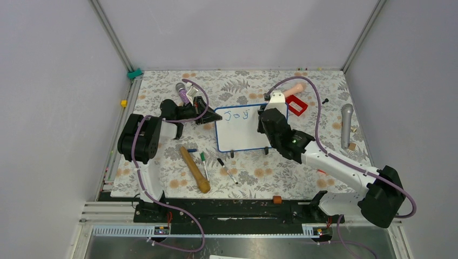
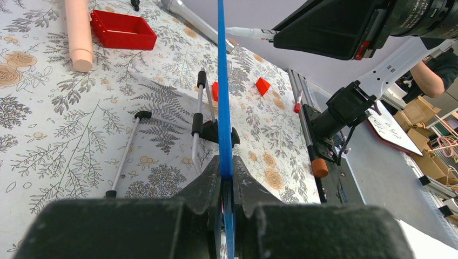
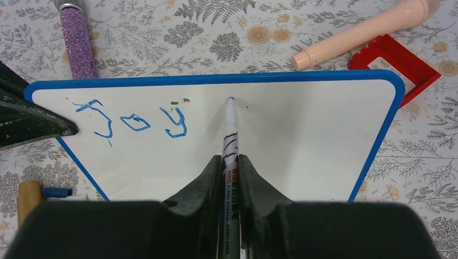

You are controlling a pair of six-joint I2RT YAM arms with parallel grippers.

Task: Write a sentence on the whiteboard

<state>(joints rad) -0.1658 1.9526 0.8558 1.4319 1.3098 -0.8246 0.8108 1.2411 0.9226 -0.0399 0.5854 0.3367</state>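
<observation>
The whiteboard (image 1: 240, 137), white with a blue frame, stands propped in the middle of the table. Blue letters "Joy" (image 1: 236, 114) begin the sentence along its top, and they also show in the right wrist view as "Joy" (image 3: 135, 121). My left gripper (image 1: 208, 120) is shut on the board's left edge; its own view shows the blue frame (image 2: 222, 81) pinched in the left gripper (image 2: 225, 174). My right gripper (image 3: 231, 162) is shut on a white marker (image 3: 229, 135). The marker's tip sits at the board just right of the "y"; I cannot tell whether it touches.
Behind the board lie a purple microphone (image 1: 183, 93), a pink microphone (image 1: 294, 89) and a red box (image 1: 297, 106). A grey microphone (image 1: 345, 124) lies at the right. In front lie a wooden handle (image 1: 195, 170), a green marker (image 1: 204, 164), a black marker (image 1: 227, 170) and a blue cap (image 1: 193, 150).
</observation>
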